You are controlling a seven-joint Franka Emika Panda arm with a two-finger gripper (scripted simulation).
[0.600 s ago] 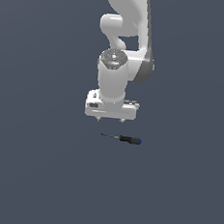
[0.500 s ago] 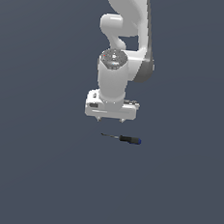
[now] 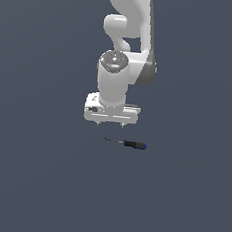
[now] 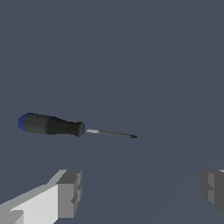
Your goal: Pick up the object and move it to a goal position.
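You are looking at flat, even simulator lighting over a dim slate-grey ground in both views. The arm (image 3: 125, 48) is lit from above: its upper surfaces read bright white, with soft grey shading toward 3 o'clock. No cast shadow is visible beneath the screwdriver (image 3: 129, 143). No glare, and no edge distortion. The exterior view is coarse and slightly soft. In the wrist view the shaft carries a faint pale highlight.
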